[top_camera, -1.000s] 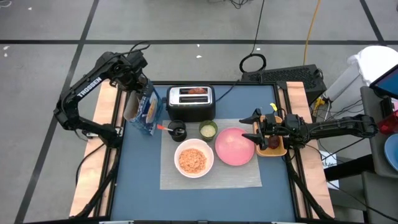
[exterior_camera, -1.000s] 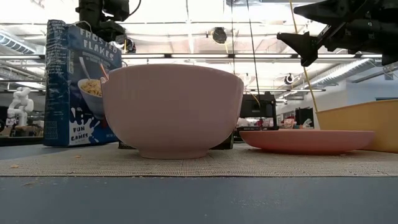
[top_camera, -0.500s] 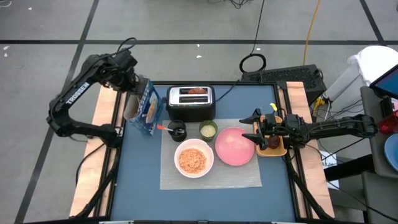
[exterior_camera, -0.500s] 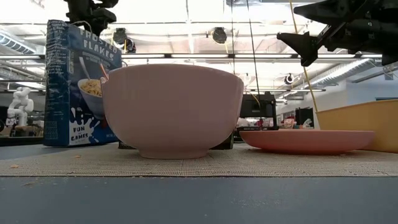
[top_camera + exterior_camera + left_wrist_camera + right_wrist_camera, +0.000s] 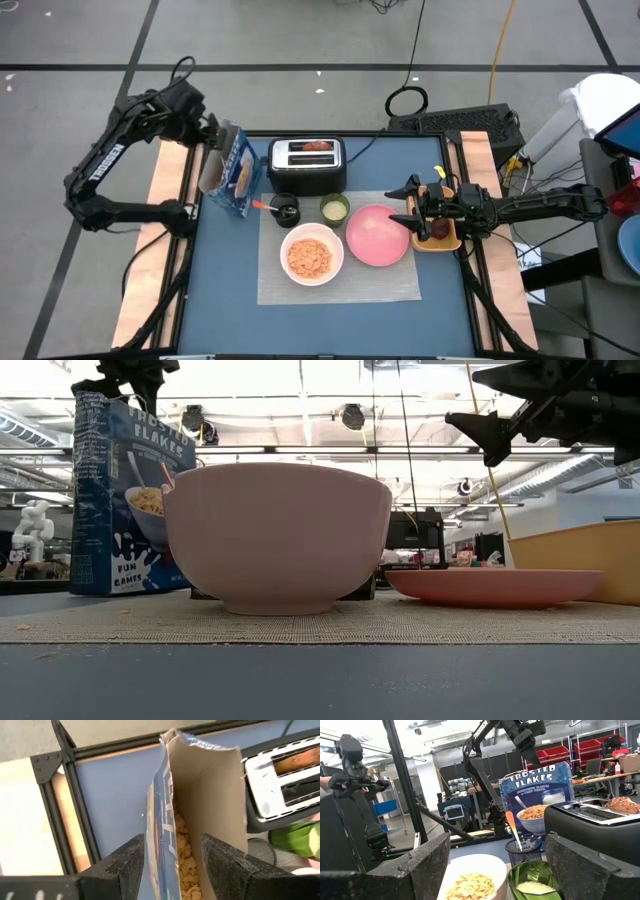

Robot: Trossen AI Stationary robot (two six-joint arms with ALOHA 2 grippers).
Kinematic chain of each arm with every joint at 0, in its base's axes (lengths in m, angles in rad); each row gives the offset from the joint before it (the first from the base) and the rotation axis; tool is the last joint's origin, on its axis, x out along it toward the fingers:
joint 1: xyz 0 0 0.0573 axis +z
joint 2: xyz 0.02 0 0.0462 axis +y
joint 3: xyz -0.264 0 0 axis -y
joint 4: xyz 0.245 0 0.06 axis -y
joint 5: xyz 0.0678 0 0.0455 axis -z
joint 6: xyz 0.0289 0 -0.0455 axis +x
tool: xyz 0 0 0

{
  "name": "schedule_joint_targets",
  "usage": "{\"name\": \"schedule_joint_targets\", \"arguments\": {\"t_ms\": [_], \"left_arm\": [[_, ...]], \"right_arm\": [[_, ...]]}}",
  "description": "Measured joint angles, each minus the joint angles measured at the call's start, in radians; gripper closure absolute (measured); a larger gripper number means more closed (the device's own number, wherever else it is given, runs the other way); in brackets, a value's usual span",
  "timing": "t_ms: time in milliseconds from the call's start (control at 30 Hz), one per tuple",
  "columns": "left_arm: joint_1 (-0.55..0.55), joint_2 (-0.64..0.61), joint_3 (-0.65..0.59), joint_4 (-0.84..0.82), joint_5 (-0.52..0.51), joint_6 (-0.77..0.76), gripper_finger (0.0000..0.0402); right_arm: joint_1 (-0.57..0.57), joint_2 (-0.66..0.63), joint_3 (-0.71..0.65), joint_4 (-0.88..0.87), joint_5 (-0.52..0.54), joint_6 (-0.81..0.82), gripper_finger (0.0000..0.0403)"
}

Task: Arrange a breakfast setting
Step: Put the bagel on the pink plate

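The blue cereal box (image 5: 232, 170) stands upright on its base at the table's far left, its top open with flakes inside (image 5: 182, 860). My left gripper (image 5: 205, 135) is open, above and just left of the box top, and touches nothing (image 5: 172, 842). The white bowl (image 5: 311, 256) holds cereal and rests on the grey mat (image 5: 340, 285). The pink plate (image 5: 376, 236), the green cup (image 5: 334, 208) and the black cup (image 5: 286, 211) are also on the mat. The red-handled spoon (image 5: 512, 832) stands in the black cup. My right gripper (image 5: 403, 205) is open and empty over the plate's right edge.
The black-and-silver toaster (image 5: 306, 165) stands at the far middle with toast in its slots. The orange tray (image 5: 440, 240) lies at the right edge under my right arm. Bare blue tabletop lies to the left of the mat and in front of it.
My left gripper has moved a little upward by the top of the cereal box. The box stays upright in place. My right arm has kept still.
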Motion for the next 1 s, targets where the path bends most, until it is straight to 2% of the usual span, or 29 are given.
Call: {"name": "schedule_joint_targets", "arguments": {"t_ms": [433,1000], "left_arm": [[-0.026,-0.093,0.000,0.235,-0.002,0.001,0.0204],[-0.204,-0.083,0.000,0.499,-0.001,0.081,0.0204]], "right_arm": [[0.000,0.000,0.000,0.000,0.000,0.000,0.0090],[0.000,0.000,0.000,0.003,0.001,0.000,0.0090]]}}
